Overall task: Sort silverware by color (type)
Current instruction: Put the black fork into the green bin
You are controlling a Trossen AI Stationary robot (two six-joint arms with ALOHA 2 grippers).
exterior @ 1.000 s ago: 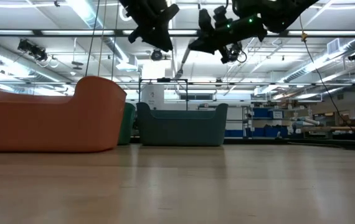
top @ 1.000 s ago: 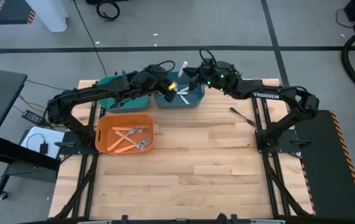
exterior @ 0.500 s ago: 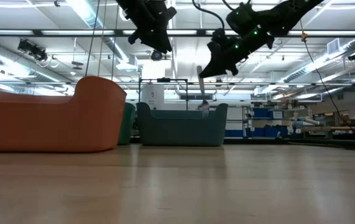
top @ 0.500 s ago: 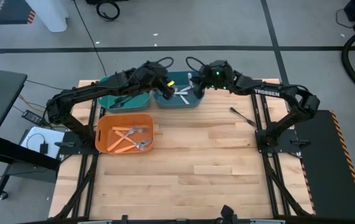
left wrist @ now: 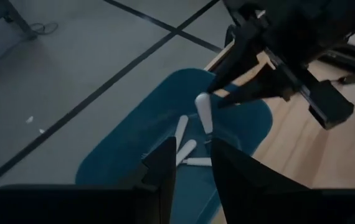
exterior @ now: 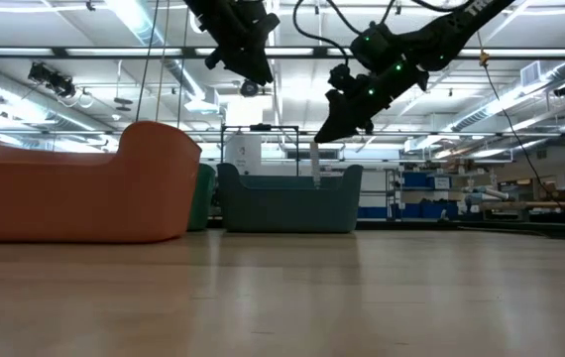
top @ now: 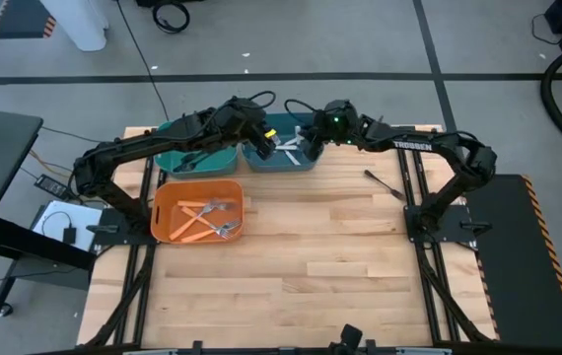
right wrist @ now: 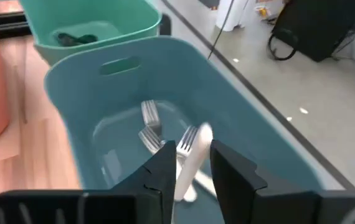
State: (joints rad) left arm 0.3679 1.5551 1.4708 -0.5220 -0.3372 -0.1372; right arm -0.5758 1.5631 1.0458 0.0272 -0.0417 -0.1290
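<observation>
— Where is your right gripper [right wrist: 192, 155] now?

— Over the blue-grey plastic bin [right wrist: 71, 84] at the far edge of the table. My fingers stand apart, wider than the slim white-handled fork [right wrist: 195, 144] upright between them, tines down; I judge it is slipping free. Its lower end is already inside the bin, above the other white-handled forks [right wrist: 147, 124].

— How does it handle?

— Light, stiff, smooth plastic handle, so likely slippery. I would pinch mid-handle, across the flat.

— And the left gripper [left wrist: 190, 158]?

— Parted and empty, hovering just beside, above the bin's other end.

— What has changed?

— A second ago I pinched the fork tight, tilted, higher over the bin. Since then I have lowered it and spread my fingers. A black fork [top: 384, 183] lies on the table, unsorted.
</observation>
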